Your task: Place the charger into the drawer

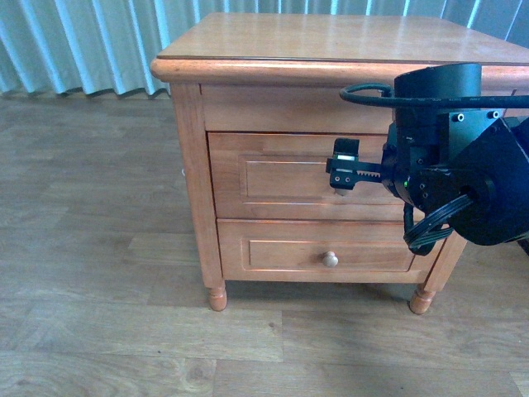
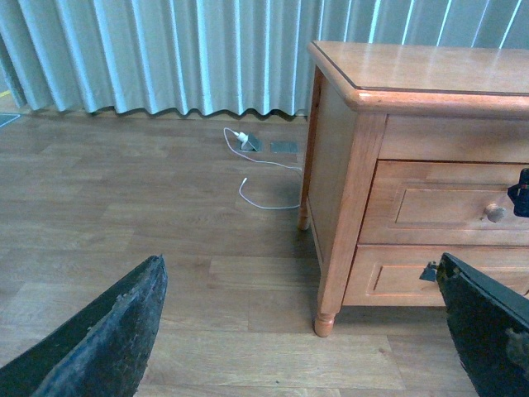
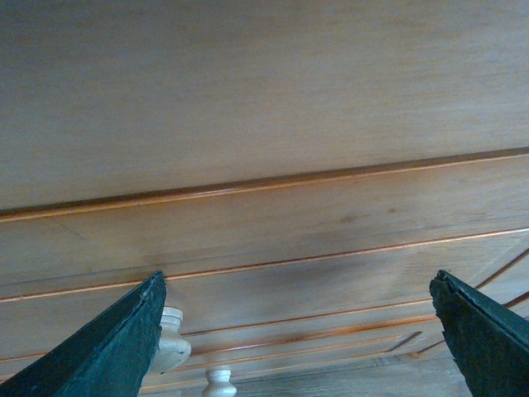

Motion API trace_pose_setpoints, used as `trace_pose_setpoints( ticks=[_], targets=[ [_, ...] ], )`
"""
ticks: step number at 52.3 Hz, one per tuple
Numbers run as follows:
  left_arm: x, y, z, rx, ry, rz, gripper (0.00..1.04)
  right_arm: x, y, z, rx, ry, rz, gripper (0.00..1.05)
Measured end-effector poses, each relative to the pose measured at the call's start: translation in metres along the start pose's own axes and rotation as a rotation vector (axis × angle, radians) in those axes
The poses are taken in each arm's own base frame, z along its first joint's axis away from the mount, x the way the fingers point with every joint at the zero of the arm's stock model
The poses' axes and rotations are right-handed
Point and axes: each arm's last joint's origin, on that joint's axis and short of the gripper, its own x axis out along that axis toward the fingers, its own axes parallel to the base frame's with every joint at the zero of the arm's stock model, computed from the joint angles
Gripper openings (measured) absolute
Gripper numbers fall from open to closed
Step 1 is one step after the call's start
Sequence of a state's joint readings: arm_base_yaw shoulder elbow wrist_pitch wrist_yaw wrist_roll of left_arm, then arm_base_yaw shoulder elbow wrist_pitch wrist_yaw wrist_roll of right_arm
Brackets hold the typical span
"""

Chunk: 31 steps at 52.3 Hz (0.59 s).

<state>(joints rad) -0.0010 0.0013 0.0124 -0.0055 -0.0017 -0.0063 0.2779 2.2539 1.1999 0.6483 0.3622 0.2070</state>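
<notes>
**Right gripper spread at the upper drawer front**

The right gripper [image 1: 345, 169] hangs close in front of the drawer [image 1: 281, 177], its jaws spread wide; in the right wrist view the two dark fingers [image 3: 99, 351] stand far apart at the frame's edges with bare wood between them, gripping nothing. The drawer's small round knob [image 3: 168, 339] shows just beside one finger in that view, and in the left wrist view the knob sits on the recessed panel, just beside the black tip of the right gripper. The drawer is shut, flush with the nightstand [image 1: 331, 41], above the lower drawer [image 1: 281, 252] with its own knob [image 1: 330, 260].

The left gripper [image 2: 306, 331] is also spread open and empty, hovering over the wood floor [image 2: 124, 207] to the side of the nightstand.

The charger [image 2: 241, 138] lies on the floor near the curtain [image 2: 165, 50], well apart from the nightstand; its cable here looks white and trails loosely across the planks.
</notes>
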Motion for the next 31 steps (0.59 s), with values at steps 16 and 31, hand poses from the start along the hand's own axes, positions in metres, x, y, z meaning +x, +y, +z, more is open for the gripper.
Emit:
trace_pose_setpoints(
  ticks=[16, 31],
  targets=[
    [0.000, 0.000, 0.000, 0.000, 0.000, 0.000, 0.99, -0.008, -0.009, 0.001, 0.000, 0.009, 0.052, 0.97],
    [0.000, 0.000, 0.000, 0.000, 0.000, 0.000, 0.99, -0.067, -0.033, 0.023, 0.017, 0.034, 0.142, 0.97]
  ],
)
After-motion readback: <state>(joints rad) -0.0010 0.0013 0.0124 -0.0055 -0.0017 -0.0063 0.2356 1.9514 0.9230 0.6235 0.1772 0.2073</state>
